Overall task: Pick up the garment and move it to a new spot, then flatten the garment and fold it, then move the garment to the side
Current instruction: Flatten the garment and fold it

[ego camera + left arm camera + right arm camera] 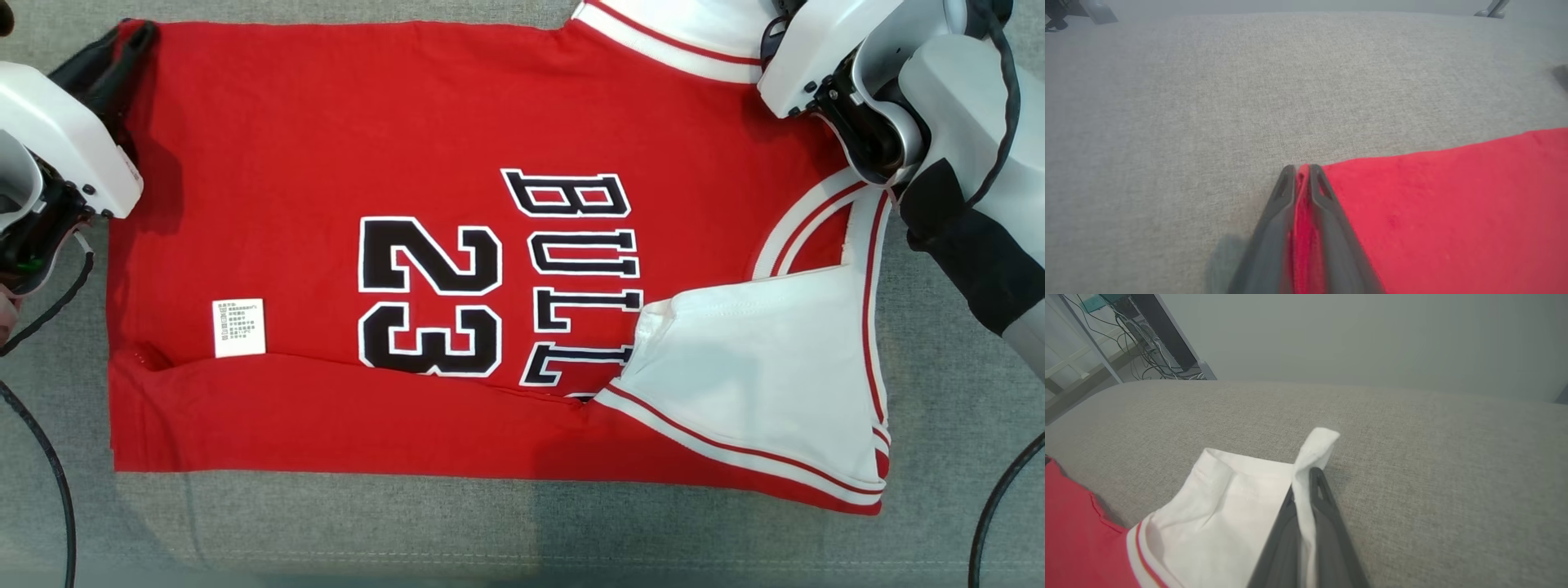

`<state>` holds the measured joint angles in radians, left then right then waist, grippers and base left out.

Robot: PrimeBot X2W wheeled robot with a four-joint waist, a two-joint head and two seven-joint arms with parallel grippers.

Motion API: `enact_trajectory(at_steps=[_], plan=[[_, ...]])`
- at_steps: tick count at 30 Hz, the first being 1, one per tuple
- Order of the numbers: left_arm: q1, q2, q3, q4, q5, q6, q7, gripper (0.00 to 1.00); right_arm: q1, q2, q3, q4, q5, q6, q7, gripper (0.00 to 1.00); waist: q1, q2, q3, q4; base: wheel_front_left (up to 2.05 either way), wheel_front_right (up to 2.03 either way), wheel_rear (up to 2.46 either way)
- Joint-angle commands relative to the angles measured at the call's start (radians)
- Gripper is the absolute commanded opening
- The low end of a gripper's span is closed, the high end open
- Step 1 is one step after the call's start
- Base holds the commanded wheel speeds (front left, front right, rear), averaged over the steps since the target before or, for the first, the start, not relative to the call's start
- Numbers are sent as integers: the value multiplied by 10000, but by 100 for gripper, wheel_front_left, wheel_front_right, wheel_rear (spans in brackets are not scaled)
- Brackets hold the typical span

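- Mostly flat, the garment (326, 163) lies spread across the grey cushion (490, 539), with its near edge folded up over the printed front.
- At the far hem corner, the left gripper (1302, 169) pinches red cloth between nearly closed fingers.
- Opposite, the right gripper (1305, 484) clamps the white sleeve.

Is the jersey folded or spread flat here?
Partly folded: the jersey has its near edge turned over, covering part of the print.
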<state>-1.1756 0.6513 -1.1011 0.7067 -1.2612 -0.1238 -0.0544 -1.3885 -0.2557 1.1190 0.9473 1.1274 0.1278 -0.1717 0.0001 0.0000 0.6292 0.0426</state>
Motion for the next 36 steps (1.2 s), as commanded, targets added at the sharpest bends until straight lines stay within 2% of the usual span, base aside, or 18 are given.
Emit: enact_trajectory(at_steps=[1,7,11,18,22,23,25,28,36], plan=[[-264,571,289,-115,-136,-69,-125,0,75,18,47,-215,84,29,-165,0,-1,0,-31,27,0,0,0],[-31,674,108,-452,-309,-69,-757,0,180,-166,256,-615,334,29,-329,0,-1,0,-251,94,0,0,0],[415,766,-42,-752,-561,-69,-1356,0,447,-548,503,-1215,519,29,-493,0,-1,0,-588,51,0,0,0],[1263,879,-247,-1019,-1065,-69,-1735,0,972,-1154,885,-2167,886,29,-518,0,-1,0,-1233,-36,0,0,0],[1894,922,-299,-1003,-1422,-69,-1897,0,1505,-1696,1230,-3165,1093,29,-334,0,-1,0,-1758,-80,0,0,0],[2464,895,-441,-894,-1650,-69,-1950,0,2081,-2177,1417,-4072,1281,29,-52,0,-1,0,-2170,-138,0,0,0],[2735,849,-474,-863,-1798,-69,-1970,0,2377,-2438,1476,-4495,1384,29,126,0,-1,0,-2345,-178,0,0,0],[3106,799,-534,-839,-1928,-69,-2000,0,2764,-2824,1529,-4975,1457,29,330,0,-1,0,-2568,-242,0,0,0],[3857,646,-599,-784,-2017,-69,-2051,0,3533,-3320,1578,-5761,1563,29,433,0,-1,0,-2972,-350,0,0,0]])
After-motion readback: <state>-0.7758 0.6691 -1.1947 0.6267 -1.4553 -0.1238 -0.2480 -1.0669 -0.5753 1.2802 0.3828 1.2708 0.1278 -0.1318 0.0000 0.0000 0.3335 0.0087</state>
